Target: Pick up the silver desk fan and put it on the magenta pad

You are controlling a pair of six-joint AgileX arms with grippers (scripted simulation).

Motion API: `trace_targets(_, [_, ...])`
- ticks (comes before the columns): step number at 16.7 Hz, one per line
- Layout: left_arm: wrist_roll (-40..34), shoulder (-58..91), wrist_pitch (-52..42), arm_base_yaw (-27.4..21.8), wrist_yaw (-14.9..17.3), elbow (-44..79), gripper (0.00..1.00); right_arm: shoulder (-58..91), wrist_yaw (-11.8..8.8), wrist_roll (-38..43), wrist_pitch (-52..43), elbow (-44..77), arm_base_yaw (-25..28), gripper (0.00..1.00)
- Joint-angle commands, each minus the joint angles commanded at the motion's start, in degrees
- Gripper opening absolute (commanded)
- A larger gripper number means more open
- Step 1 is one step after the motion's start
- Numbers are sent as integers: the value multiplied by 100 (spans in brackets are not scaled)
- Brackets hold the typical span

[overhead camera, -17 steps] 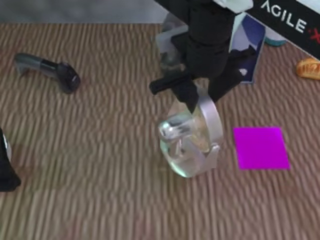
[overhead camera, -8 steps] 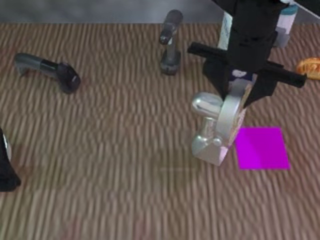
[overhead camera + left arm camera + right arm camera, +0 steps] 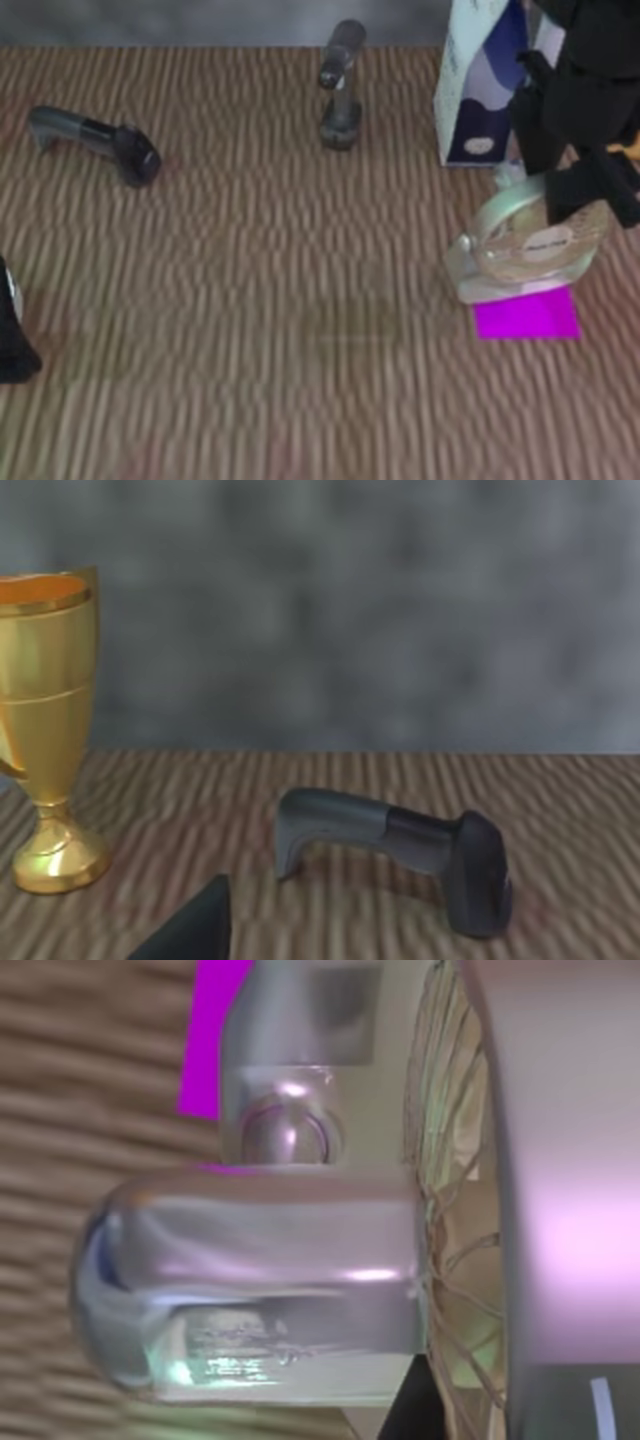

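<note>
Right claw (image 3: 578,190): at the right side of the table, clamped on the ring frame of the silver desk fan, black fingers on either side of the rim.
Silver desk fan (image 3: 530,245): held by the right claw, tilted so the tan speckled disc faces up toward the top camera; it overlaps the far edge of the magenta pad in the top view. Whether its stand touches the pad cannot be told.
Fan close up: in the right wrist view the curved chrome stand (image 3: 250,1280) and the ring frame (image 3: 560,1180) fill the picture, with a strip of magenta showing behind them.
Magenta pad (image 3: 527,315): flat on the table at the right, its near part uncovered, its far edge hidden under the fan.
Left claw (image 3: 12,340): parked at the left edge of the table, only a dark part in view; open or closed cannot be told.
Near scanner (image 3: 98,142): dark grey handheld scanner lying on the left part of the table, also seen in the left wrist view.
Far scanner (image 3: 340,85): second dark grey scanner near the far edge, at the middle.
Carton (image 3: 480,85): white and blue box standing just behind the fan.
Gold trophy cup (image 3: 45,730): upright on the table, left wrist view only.
Table (image 3: 250,330): brown striped wood surface.
</note>
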Motion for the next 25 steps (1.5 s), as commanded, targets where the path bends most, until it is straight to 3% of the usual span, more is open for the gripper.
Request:
trace_targets(5, [0, 0, 0, 0, 0, 0, 100, -317, 0, 951, 154, -464, -221, 0])
trace_targets(11, [0, 0, 0, 0, 0, 0, 100, -300, 1, 956, 172, -478, -193, 0])
trace_targets(20, [0, 0, 0, 0, 0, 0, 100, -259, 0, 949, 924, -1176, -236, 0])
trace_targets(25, [0, 0, 0, 0, 0, 0, 100, -259, 0, 949, 924, -1176, -236, 38])
